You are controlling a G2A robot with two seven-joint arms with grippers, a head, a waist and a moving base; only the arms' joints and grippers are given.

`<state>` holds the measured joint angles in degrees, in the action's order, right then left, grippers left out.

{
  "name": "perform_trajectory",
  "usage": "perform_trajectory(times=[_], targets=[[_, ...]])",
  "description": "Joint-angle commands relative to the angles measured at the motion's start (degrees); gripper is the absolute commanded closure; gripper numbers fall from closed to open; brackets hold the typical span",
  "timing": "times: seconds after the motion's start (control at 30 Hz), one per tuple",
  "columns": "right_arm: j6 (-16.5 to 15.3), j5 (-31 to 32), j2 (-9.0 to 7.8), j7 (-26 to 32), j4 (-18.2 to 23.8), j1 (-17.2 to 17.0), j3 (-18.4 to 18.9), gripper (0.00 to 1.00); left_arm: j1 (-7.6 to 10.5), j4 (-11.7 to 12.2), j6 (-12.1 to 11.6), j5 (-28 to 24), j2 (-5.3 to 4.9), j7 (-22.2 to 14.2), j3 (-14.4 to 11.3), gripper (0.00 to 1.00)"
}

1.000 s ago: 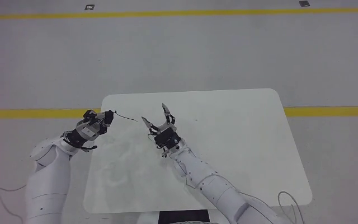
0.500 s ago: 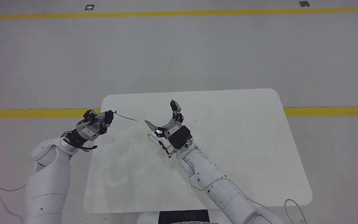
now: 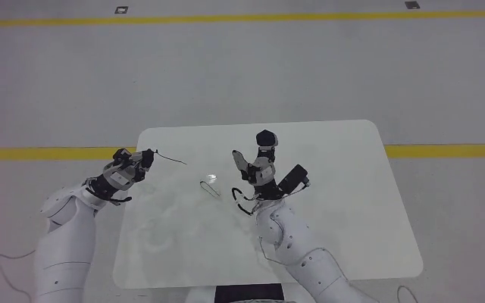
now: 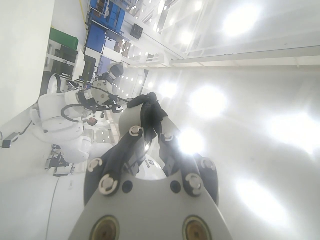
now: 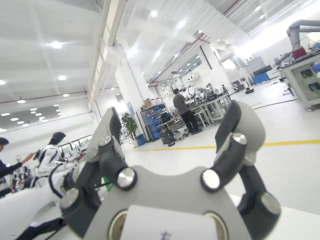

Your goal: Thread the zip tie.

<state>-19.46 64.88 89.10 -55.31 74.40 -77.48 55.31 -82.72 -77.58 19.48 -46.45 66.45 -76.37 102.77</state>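
Note:
A thin black zip tie [image 3: 171,159] sticks out over the table's left corner, held by my left gripper [image 3: 143,159], which is shut on its end. In the left wrist view the fingers [image 4: 140,121] pinch the dark tie [image 4: 152,106] between them. A small pale loop-shaped piece [image 3: 210,184] lies on the white table [image 3: 333,197] between the two arms. My right gripper [image 3: 252,149] is raised above the table's middle, open and holding nothing. In the right wrist view its fingers [image 5: 113,121] stand wide apart and point up into the room.
The table's right half and front are bare. The table's left edge [image 3: 130,220] runs under my left gripper. The other arm [image 4: 100,96] shows beyond the left gripper in the left wrist view.
My right gripper has lifted and swung right, away from the pale piece, which now lies uncovered on the table. The left gripper and black tie have not moved.

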Motion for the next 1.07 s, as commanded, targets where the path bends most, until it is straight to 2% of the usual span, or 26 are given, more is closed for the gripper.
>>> perform_trajectory(times=[0.0, 0.2, 0.3, 0.43, 0.53, 1.03], targets=[[-0.02, -3.74, -1.07, 0.14, 1.75, -0.06, -0.72, 0.00, 0.00, 0.00, 0.00, 0.00, 0.00, 0.00, 0.00, 1.00], [-0.02, -16.82, -4.48, -2.53, 7.56, 0.57, -5.01, 0.00, 0.00, 0.00, 0.00, 0.00, 0.00, 0.00, 0.00, 1.00], [-0.02, -16.82, -4.48, -2.53, 7.56, 0.57, -5.01, 0.00, -0.47, -1.05, -0.17, -0.41, 0.01, 0.23, -0.87, 1.00], [-0.02, -16.82, -4.48, -2.53, 7.56, 0.57, -5.01, 0.00, -1.74, -2.67, -0.38, -1.42, -0.36, -3.13, -1.49, 1.00], [-0.02, -16.82, -4.48, -2.53, 7.56, 0.57, -5.01, 0.00, -2.77, -4.39, 0.00, -5.02, -0.65, -3.27, -2.04, 1.00], [-0.02, -16.82, -4.48, -2.53, 7.56, 0.57, -5.01, 0.00, -2.77, -4.39, 0.00, -5.02, -0.65, -3.27, -2.04, 1.00]])
